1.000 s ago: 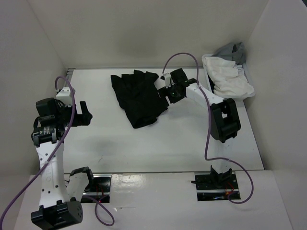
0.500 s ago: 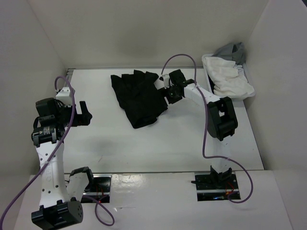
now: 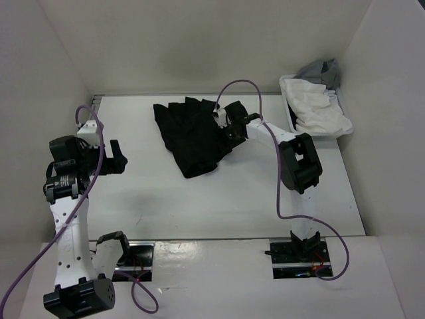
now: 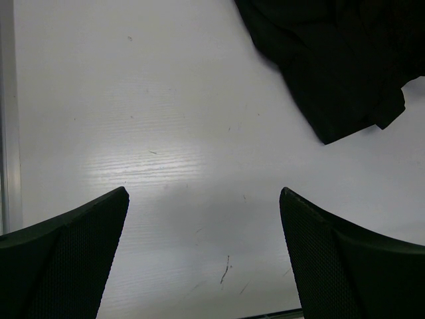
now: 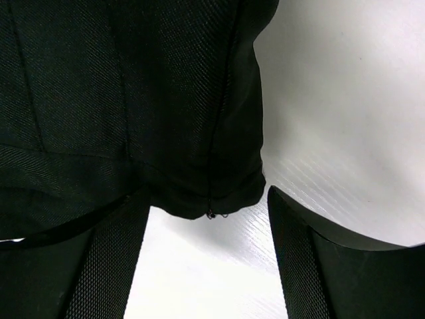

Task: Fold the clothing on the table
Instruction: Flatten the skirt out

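The right pincer [image 5: 206, 198] stands spread, its two mesh-faced fingers [image 5: 99, 266] on either side of a seamed corner of the black skirt [image 3: 192, 136]. Nothing is clamped, and white table [image 3: 199, 199] shows in the gap. The left pincer [image 4: 203, 194], the second of two, is spread wide over bare table, well apart from the skirt. There is one skirt: matte black, creased in lengthwise pleats and rumpled, lying toward the far middle of the table. At the far right lie two more cloths, a white cloth [image 3: 315, 109] and a grey cloth [image 3: 320, 69] behind it.
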You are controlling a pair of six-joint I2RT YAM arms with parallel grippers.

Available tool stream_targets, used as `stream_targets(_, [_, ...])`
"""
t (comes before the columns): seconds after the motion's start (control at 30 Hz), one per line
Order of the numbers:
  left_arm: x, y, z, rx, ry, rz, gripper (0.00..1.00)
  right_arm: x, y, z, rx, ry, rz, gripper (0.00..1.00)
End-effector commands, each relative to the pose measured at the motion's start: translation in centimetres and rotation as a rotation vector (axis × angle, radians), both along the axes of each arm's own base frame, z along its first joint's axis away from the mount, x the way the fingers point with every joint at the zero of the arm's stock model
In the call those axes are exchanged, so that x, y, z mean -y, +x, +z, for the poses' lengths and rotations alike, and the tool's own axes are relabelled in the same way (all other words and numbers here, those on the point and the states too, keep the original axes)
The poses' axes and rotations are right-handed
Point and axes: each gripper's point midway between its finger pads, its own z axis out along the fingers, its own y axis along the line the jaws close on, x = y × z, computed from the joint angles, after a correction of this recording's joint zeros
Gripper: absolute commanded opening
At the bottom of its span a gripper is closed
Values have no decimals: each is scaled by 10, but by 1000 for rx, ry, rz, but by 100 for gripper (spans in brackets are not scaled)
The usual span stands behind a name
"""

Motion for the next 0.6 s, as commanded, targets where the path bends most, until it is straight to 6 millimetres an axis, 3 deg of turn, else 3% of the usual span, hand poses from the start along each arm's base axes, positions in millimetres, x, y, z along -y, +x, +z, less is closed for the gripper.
stream_targets(0.0, [-3,4,6,36,18,-6,100,-9,21,15,75,18,-16,75])
stream_targets(0.3, [-6,4,6,35,23,10,100,-11,24,10,75,18,-16,60])
stream_targets(0.57, [-6,4,6,35,23,11,100,-12,26,6,71,10,-9,53])
